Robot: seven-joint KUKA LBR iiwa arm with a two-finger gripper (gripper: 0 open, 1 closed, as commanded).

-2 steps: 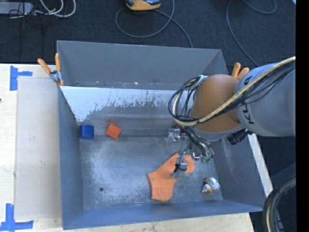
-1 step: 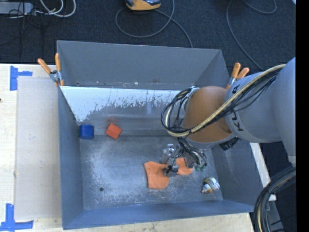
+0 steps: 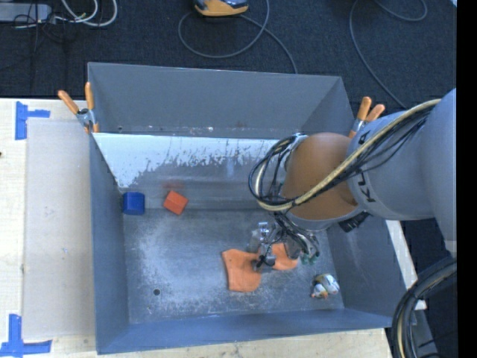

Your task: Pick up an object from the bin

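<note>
While cables (image 3: 88,6) loop across dark floor (image 3: 313,36), white scuffs (image 3: 194,159) streak the bin (image 3: 216,103).

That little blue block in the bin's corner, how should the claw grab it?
Probably straight down from above, pinching two opposite flat sides of the blue block. It is boxy and sits flat, but it lies close to the bin wall, so the finger on that side has little room.

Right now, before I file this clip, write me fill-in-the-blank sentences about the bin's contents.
The small blue cube lies to the ___ of the small orange cube in this view.
The cube nearer the flat orange sheet is ___.
The grey metal bin holds ___ cubes.
Missing: left; orange; two.
</note>
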